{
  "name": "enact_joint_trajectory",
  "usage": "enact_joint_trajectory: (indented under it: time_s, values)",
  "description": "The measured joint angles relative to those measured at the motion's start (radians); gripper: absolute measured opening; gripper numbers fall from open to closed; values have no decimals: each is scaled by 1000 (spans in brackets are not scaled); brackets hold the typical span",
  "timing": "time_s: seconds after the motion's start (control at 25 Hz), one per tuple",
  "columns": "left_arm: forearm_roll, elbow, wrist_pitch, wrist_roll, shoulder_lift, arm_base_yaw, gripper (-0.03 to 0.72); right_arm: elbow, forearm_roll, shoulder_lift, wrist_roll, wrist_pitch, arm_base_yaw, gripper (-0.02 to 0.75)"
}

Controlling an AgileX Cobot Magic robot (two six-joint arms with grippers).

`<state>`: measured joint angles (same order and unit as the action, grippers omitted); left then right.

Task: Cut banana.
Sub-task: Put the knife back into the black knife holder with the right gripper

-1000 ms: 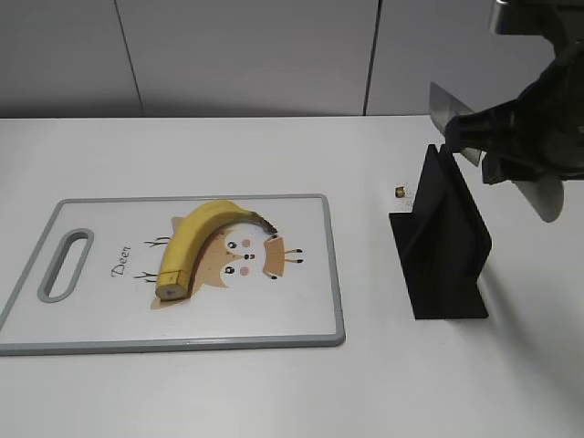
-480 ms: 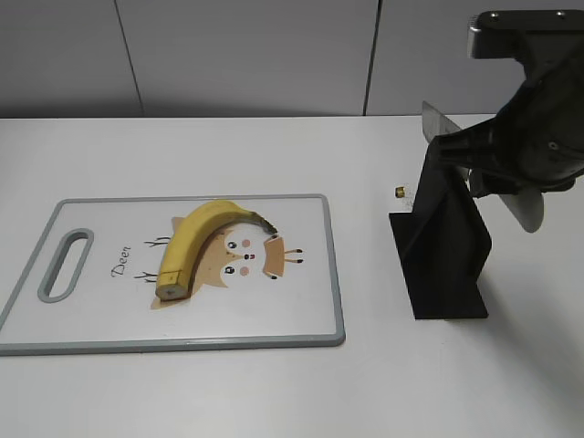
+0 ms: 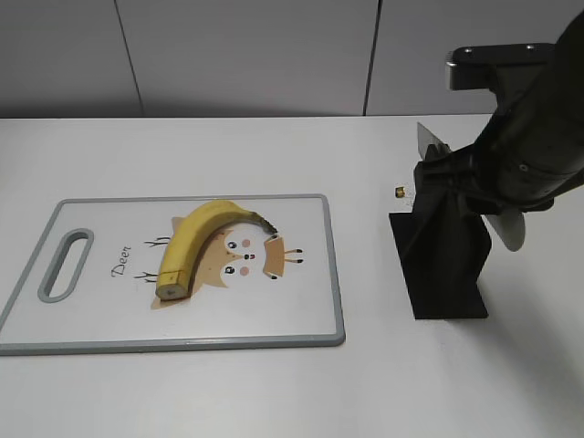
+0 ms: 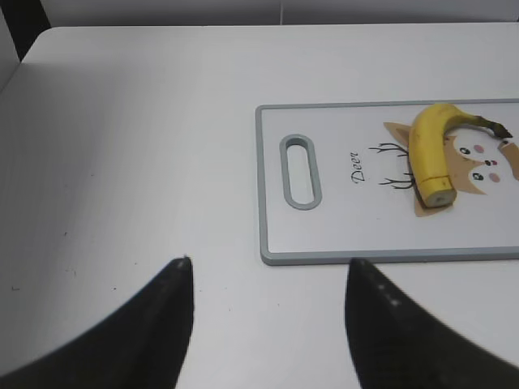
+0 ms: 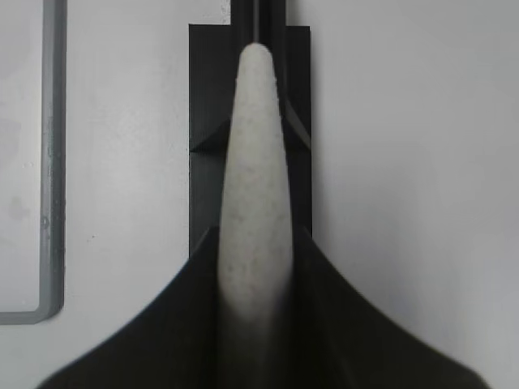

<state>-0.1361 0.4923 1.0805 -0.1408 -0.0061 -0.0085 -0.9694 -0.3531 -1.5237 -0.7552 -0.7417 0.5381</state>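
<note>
1. On my exterior feed, I take the cutting board (image 3: 301,315) as landmark: it lies flat on the white desk (image 3: 228,392), handle slot at its left end. The banana (image 3: 193,242) rests on the board's middle, over the printed deer picture, arched, with the dark stem toward the board's right side and the flat blunt end toward the near edge. Right of the board, apart from it, stands a black knife stand (image 3: 444,251). My right gripper (image 3: 474,182) sits at the stand's top, clenched around a knife (image 3: 429,144) whose grey blade pokes out behind and whose pale handle shows on the far right.

2. On my left wrist feed, the left gripper (image 4: 268,320) hangs over bare desk, left of the board and near its handle end, jaws spread apart and holding nothing. The banana lies on the board's far half from here.

3. On my right wrist feed, the two fingers (image 5: 340,324) clamp the pale knife handle (image 5: 255,186), directly above the stand; the board's grey corner shows at the left edge.
</note>
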Motion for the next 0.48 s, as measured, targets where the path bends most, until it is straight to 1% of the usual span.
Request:
enact_joint_trajectory:
  time_s: [0.4, 0.44, 0.48]
  values:
    - [3, 0, 0, 0, 0, 0, 575, -1, 33, -24, 7, -58, 0, 167]
    - [4, 0, 0, 0, 0, 0, 575, -1, 35, -24, 7, -62, 0, 178]
    - [5, 0, 0, 0, 0, 0, 575, -1, 37, -24, 6, -68, 0, 207]
